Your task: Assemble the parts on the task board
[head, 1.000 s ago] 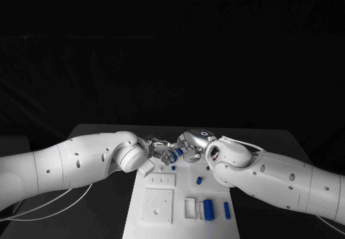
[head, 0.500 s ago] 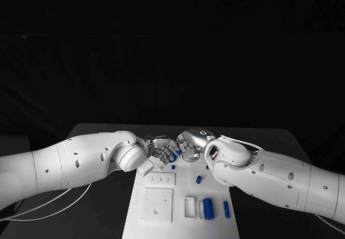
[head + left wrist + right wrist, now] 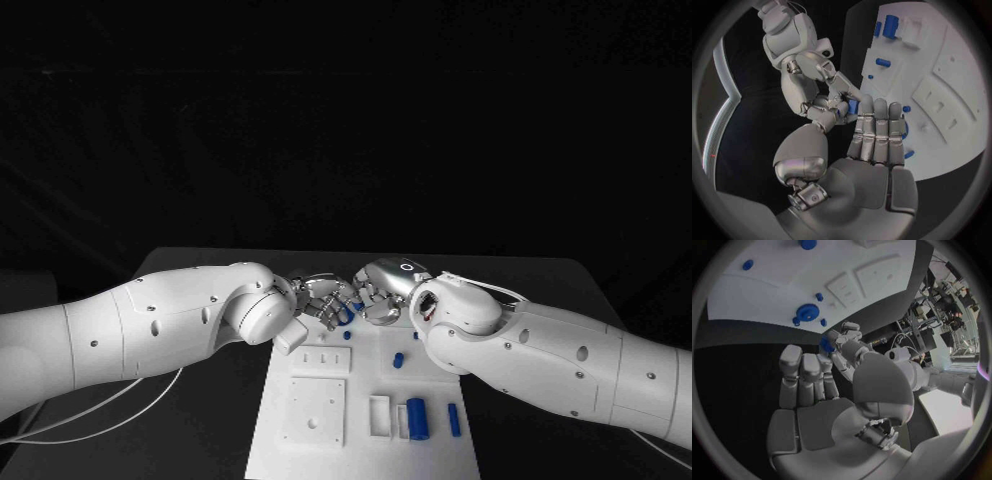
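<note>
Over the far end of the white task board point(image 3: 361, 385) my left hand point(image 3: 320, 297) and right hand point(image 3: 382, 297) meet fingertip to fingertip. A small blue part point(image 3: 348, 315) sits pinched between them. In the left wrist view the blue part point(image 3: 852, 106) lies between my left hand's point(image 3: 876, 145) thumb and straight fingers, and a finger of the right hand point(image 3: 826, 70) touches it. In the right wrist view the blue part point(image 3: 826, 345) sits between my right hand's point(image 3: 811, 385) thumb and fingertips.
On the board lie a thick blue cylinder point(image 3: 418, 420), a slim blue peg point(image 3: 454, 421) and a short blue piece point(image 3: 398, 360), beside white raised blocks point(image 3: 315, 412). A blue gear point(image 3: 807, 313) stands near the board's far end. Black table surrounds the board.
Both hands have stayed at the board's far end. The left hand's fingers have edged slightly away from the right hand, with the blue part still between them.
</note>
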`<act>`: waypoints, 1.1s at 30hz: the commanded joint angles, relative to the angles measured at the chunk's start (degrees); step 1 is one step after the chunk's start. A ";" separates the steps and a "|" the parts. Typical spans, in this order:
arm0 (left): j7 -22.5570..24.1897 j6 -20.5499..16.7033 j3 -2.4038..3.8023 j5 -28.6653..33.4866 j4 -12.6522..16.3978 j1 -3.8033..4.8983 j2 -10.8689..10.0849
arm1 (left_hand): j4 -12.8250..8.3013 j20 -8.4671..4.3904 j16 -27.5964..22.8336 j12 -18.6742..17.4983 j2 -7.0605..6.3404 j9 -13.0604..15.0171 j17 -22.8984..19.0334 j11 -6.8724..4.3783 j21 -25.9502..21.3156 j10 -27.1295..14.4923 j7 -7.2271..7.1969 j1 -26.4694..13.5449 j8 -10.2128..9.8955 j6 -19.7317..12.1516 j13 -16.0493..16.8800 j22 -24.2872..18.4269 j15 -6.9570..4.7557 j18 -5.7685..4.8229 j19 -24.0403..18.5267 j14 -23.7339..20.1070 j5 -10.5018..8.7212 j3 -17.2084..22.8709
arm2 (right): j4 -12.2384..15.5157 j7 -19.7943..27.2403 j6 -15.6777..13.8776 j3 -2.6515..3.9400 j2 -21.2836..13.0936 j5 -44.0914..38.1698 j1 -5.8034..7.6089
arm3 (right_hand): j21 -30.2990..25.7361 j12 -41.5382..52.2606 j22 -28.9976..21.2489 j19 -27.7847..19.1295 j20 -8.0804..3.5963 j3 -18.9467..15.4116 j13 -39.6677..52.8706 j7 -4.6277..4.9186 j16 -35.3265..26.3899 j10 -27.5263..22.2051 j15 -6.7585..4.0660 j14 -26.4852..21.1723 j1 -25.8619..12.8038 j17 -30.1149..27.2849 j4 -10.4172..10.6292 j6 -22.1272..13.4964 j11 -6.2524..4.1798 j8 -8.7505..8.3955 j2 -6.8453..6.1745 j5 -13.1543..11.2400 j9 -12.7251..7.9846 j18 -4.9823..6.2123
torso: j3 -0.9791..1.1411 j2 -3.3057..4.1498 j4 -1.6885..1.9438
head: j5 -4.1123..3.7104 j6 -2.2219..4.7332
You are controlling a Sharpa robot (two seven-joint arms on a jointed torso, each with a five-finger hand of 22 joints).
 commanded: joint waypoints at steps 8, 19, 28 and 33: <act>1.30 2.68 0.30 -1.08 1.02 0.21 0.45 | 2.18 -1.82 0.33 0.49 -1.80 1.66 -0.24 -0.28 0.20 -0.10 -0.24 0.52 0.35 0.52 -0.23 0.86 -0.28 0.28 0.08 -0.03 -14.91 0.03 | -0.07 0.13 1.71 -0.16 0.19 -0.37 -0.27 | 0.30 -0.20 0.79 0.30 0.07 0.28 0.06 2.07 0.01 0.29 -0.27 0.30 -0.15 0.06 0.03 6.12 0.05 0.15 0.48 0.06 0.04 3.41 | -0.01 -0.02 -0.03 | -0.03 0.00; 2.00 2.53 0.30 -1.24 0.71 0.21 0.47 | 2.80 -2.21 1.35 1.20 1.28 1.85 -0.34 -0.77 0.86 0.95 -0.80 2.99 0.63 2.07 -0.38 1.03 -0.76 0.27 0.56 0.64 -16.92 0.39 | 0.11 0.08 1.90 -0.16 0.24 -0.37 -0.28 | 0.30 -0.22 0.79 0.30 0.08 0.39 0.08 2.08 0.01 0.30 -0.27 0.31 -0.15 0.05 0.02 6.13 0.05 0.13 0.48 0.08 0.03 3.41 | -0.01 -0.01 0.02 | -0.11 -0.06; 1.00 2.35 0.30 -2.30 0.57 0.21 0.87 | 2.77 -2.26 1.45 1.17 0.54 1.79 -0.44 -0.76 0.91 0.98 -0.77 2.85 0.42 2.11 -0.53 0.99 -0.78 0.22 0.52 0.62 -16.96 -0.12 | 0.42 -0.20 1.77 -0.16 0.27 -0.49 -0.36 | 0.30 -0.24 0.79 0.31 0.09 0.48 0.09 2.08 0.01 0.31 -0.26 0.31 -0.16 0.05 0.03 6.15 0.06 0.12 0.48 0.10 0.02 3.41 | 0.01 0.00 0.02 | -0.08 -0.14; 0.40 2.12 0.30 -2.77 0.37 0.20 0.97 | 3.03 -2.29 1.57 1.21 0.29 1.79 -0.47 -0.79 1.00 1.09 -0.79 2.69 0.39 2.24 -0.57 0.97 -0.83 0.19 0.64 0.74 -17.02 -0.33 | 0.45 -0.47 1.74 -0.16 0.15 -0.61 -0.38 | 0.30 -0.25 0.78 0.31 0.09 0.57 0.11 2.08 0.01 0.32 -0.26 0.32 -0.16 0.05 0.02 6.16 0.06 0.11 0.49 0.13 0.01 3.42 | -0.03 0.00 -0.01 | -0.12 -0.14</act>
